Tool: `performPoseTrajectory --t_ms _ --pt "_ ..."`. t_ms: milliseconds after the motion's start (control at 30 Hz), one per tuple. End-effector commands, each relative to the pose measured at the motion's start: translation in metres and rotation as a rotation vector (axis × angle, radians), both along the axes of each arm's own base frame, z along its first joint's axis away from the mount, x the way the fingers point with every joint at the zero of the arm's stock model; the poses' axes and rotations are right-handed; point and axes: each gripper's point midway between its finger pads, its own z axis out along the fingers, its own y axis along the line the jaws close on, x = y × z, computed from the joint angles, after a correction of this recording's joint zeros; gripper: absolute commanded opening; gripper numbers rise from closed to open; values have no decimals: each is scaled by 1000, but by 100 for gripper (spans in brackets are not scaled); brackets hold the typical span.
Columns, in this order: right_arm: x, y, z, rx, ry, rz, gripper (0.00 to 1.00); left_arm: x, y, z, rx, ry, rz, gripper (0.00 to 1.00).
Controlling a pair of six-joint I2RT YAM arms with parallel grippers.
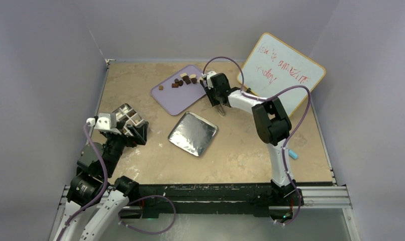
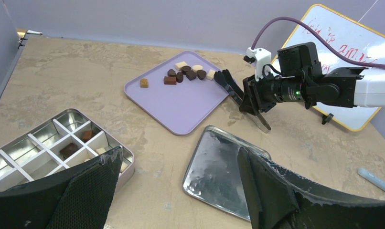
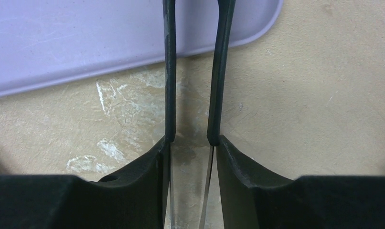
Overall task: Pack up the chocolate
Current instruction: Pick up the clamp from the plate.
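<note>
Several pieces of chocolate (image 1: 184, 79) (image 2: 187, 74), dark, caramel and cream, lie at the far end of a lilac tray (image 1: 176, 95) (image 2: 181, 102). A few more pieces (image 2: 69, 150) sit in the cells of a silver divided box (image 1: 125, 115) (image 2: 42, 152) at the left. My right gripper (image 1: 216, 96) (image 2: 251, 98) (image 3: 193, 143) is shut on a pair of tongs (image 3: 167, 71). Their black tips (image 2: 228, 80) stand slightly apart over the tray's right edge, with nothing between them. My left gripper (image 1: 135, 131) (image 2: 179, 157) hangs open and empty beside the box.
A shiny silver lid (image 1: 193, 133) (image 2: 219, 167) lies flat mid-table, in front of the lilac tray. A whiteboard (image 1: 283, 73) (image 2: 353, 43) leans at the back right. A blue pen (image 1: 293, 154) (image 2: 377, 181) lies near the right edge. Walls close in on the left, back and right.
</note>
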Motion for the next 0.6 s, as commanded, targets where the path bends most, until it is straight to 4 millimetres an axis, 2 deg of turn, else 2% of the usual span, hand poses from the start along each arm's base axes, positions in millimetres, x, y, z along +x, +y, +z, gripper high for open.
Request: performPoseTrajectory --t_ms 0,100,233,400,567 --pt "-9 -13 3 -17 15 -23 38 3 -3 2 -1 -7 -8 88" --pt "-11 -14 20 -5 -9 -27 35 3 -4 1 -3 -1 -17 88" --pt "-13 -18 59 14 -59 -35 32 4 -4 0 -26 12 -6 88" --pt "-32 -12 93 98 -64 -8 30 15 -12 -11 -74 80 4 88" --pt "-55 -7 116 172 -53 32 29 26 -29 -21 -126 184 -23 88"
